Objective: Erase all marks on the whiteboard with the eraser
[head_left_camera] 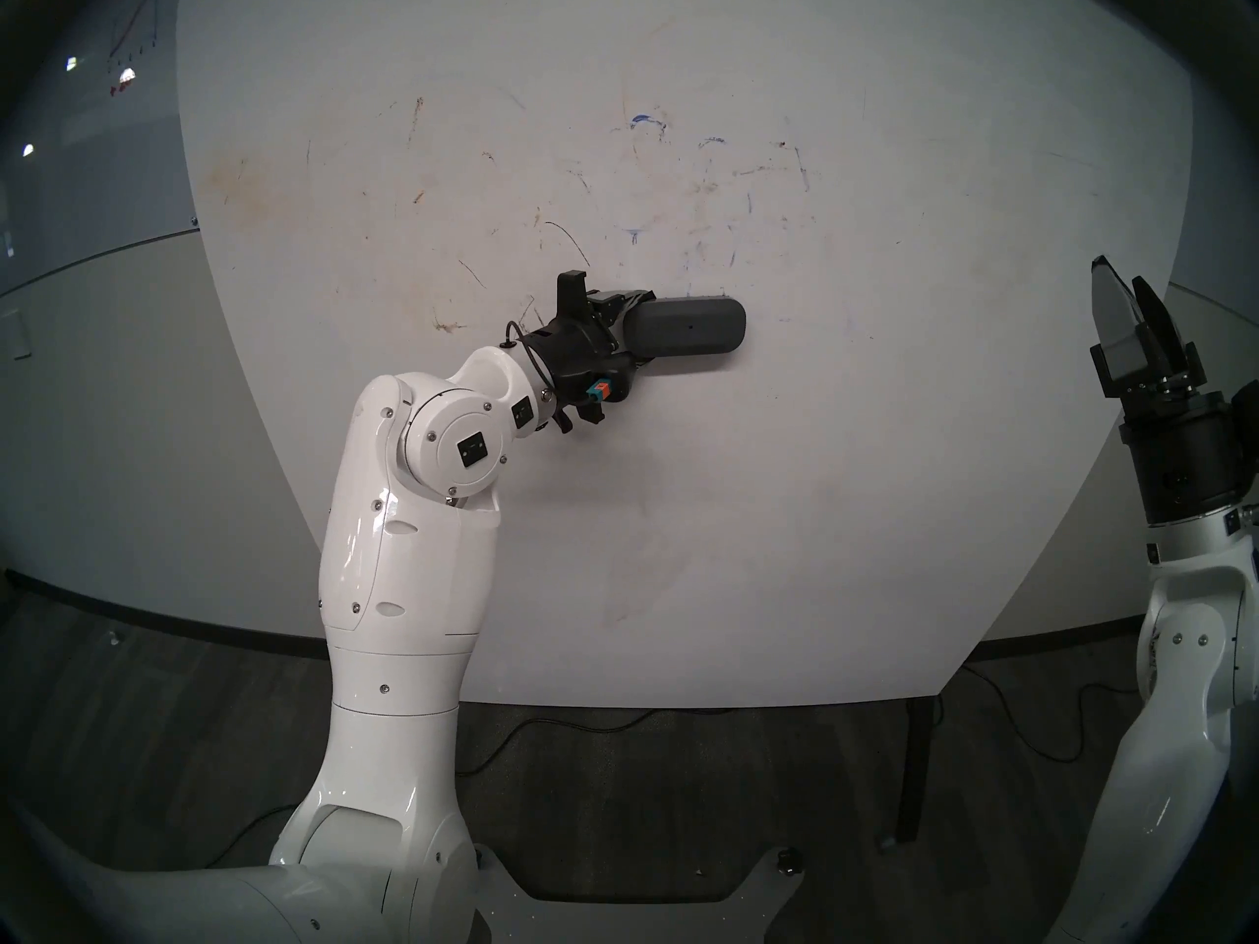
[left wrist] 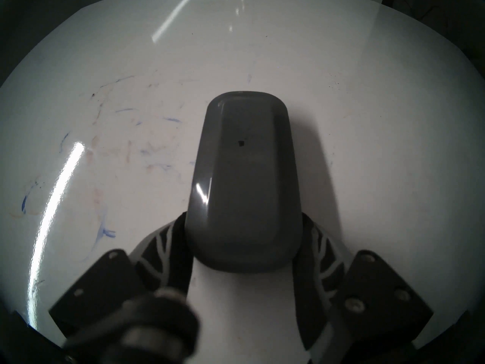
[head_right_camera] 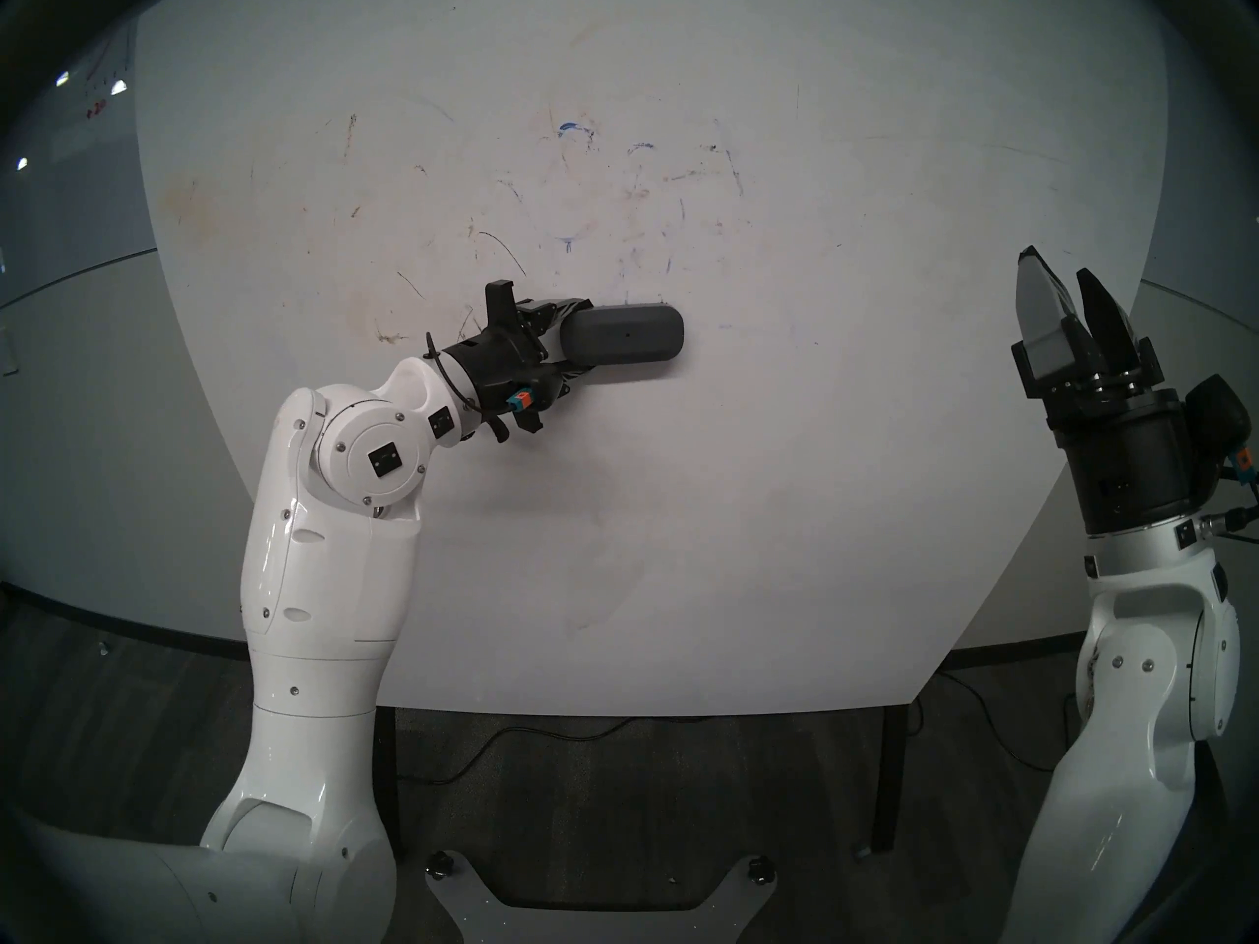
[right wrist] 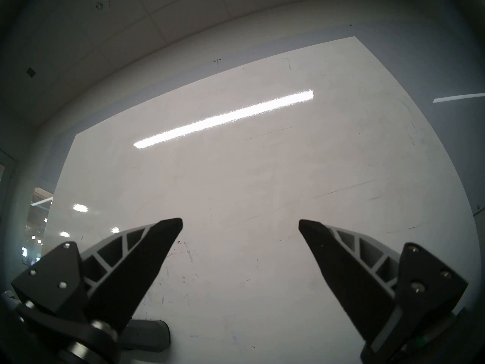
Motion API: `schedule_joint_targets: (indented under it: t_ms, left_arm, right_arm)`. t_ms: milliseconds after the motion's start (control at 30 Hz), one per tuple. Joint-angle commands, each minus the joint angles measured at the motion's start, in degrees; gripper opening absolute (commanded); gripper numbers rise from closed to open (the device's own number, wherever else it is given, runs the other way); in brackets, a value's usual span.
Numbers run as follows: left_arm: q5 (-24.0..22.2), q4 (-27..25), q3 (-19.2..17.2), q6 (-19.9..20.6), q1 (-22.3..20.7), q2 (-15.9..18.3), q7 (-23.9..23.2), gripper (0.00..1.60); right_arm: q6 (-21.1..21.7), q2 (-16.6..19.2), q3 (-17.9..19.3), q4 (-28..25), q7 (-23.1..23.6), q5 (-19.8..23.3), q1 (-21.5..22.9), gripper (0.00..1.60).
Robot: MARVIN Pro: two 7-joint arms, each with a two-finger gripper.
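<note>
The left gripper [head_left_camera: 630, 336] pinches the near end of the dark grey oblong eraser with rounded ends [head_left_camera: 688, 327], its two black ribbed fingers [left wrist: 319, 248] pressed against the eraser's long sides. The eraser lies flat against the very large white whiteboard with brownish smudges [head_left_camera: 817, 513], roughly at the board's middle, its long axis running left to right and its free end pointing right. In the left wrist view the eraser [left wrist: 242, 182] shows a smooth top with a tiny dark dot at its centre.

The faint blue marker remnants [head_left_camera: 640, 120] sit on the board farther up than the eraser: a short darker blue curl, pale strokes to its right, and a small blue tick [head_left_camera: 634, 236] closer to the eraser. In the left wrist view these blue traces [left wrist: 105, 230] lie to the left of the eraser, apart from it. Brown and black scratchy stains [head_left_camera: 443, 323] mark the board to the left.

The right gripper [head_left_camera: 1124, 289] hangs at the board's right edge, well apart from the eraser, its black fingers [right wrist: 168, 240] spread wide with nothing between them, pointing toward the far top of the board [right wrist: 262, 171]
</note>
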Motion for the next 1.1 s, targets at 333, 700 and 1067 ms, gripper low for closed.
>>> schedule_joint_targets:
  t_ms: [333, 700, 1067]
  left_arm:
    - [1.6, -3.4, -3.0, 2.2, -7.2, -3.0, 1.9, 0.0]
    - [2.1, -3.9, -3.7, 2.2, -9.3, -3.9, 0.8, 0.0]
    - [2.0, -4.0, -4.8, 3.3, -12.5, -5.4, 0.7, 0.0]
  right_arm:
    - [0.0, -0.4, 0.7, -0.9, 0.3, 0.6, -0.3, 1.6]
    - [0.0, -0.6, 1.3, -0.9, 0.2, 0.6, -0.4, 1.6]
    - [0.0, -0.8, 1.6, -0.9, 0.2, 0.6, -0.5, 1.6]
